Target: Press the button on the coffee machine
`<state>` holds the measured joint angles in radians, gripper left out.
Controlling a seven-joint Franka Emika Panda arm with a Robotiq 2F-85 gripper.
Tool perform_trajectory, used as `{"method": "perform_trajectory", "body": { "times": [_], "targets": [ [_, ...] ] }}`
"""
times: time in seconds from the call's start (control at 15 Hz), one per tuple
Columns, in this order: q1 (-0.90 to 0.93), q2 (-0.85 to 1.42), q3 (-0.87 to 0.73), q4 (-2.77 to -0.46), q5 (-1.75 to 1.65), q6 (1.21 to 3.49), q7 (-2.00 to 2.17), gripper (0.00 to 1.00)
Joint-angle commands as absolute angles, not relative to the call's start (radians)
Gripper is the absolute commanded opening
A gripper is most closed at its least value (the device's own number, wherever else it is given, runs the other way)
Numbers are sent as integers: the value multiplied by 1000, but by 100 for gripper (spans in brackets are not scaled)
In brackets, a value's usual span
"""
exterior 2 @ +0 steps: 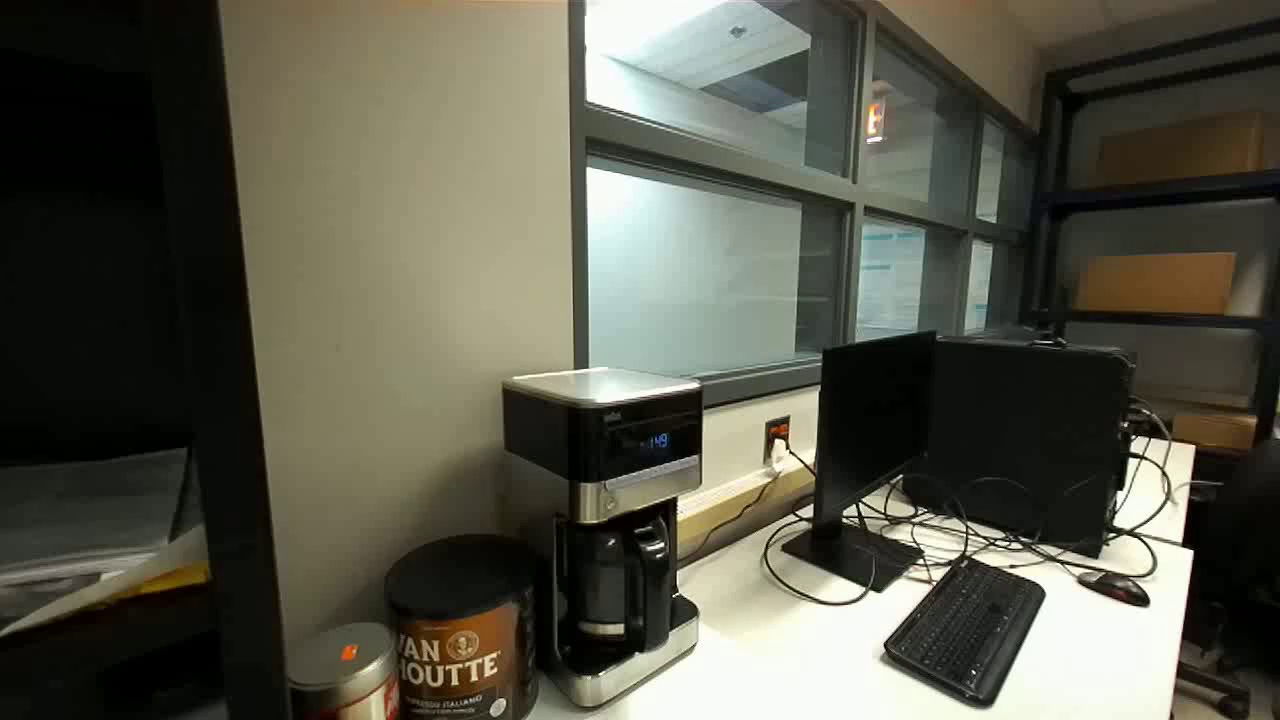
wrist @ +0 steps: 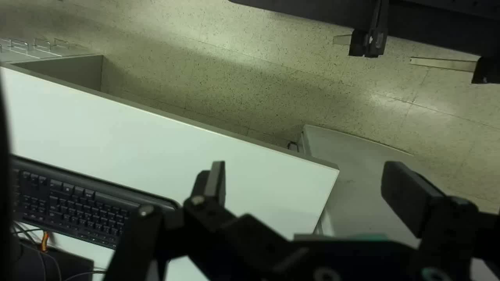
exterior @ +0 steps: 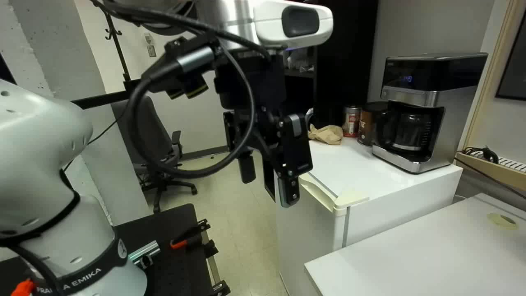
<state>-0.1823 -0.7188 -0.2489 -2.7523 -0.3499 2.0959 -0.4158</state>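
The coffee machine (exterior: 460,119) stands on a white cabinet in an exterior view, black on top with silver sides. It also shows in an exterior view (exterior 2: 545,430), with a lit blue clock display. Below the display is a silver strip (exterior 2: 655,472) of controls; single buttons are too small to tell apart. The glass carafe (exterior: 411,129) sits in its lower bay. My gripper (exterior: 269,183) hangs pointing down, left of the cabinet and apart from the machine. In the wrist view my gripper (wrist: 306,173) has its fingers wide apart with nothing between them. The machine is out of the wrist view.
A white desk (exterior: 431,246) adjoins the white cabinet (exterior: 361,164). A coffee tin (exterior 2: 460,640), a smaller can (exterior 2: 345,665) and a crumpled brown bag (exterior: 326,134) sit near the machine. A monitor (exterior 2: 870,420), cables and keyboard (exterior 2: 965,630) are on the desk.
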Motion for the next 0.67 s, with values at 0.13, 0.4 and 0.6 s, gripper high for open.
{"method": "perform_trajectory", "body": {
  "times": [0.13,0.4,0.6],
  "targets": [
    [-180,-719,-250,-2751,-350,2093,-415,100],
    [-180,-719,-250,-2751,-350,2093,-415,100],
    [-166,-699,-240,-2734,-356,2109,-418,100]
  ]
}}
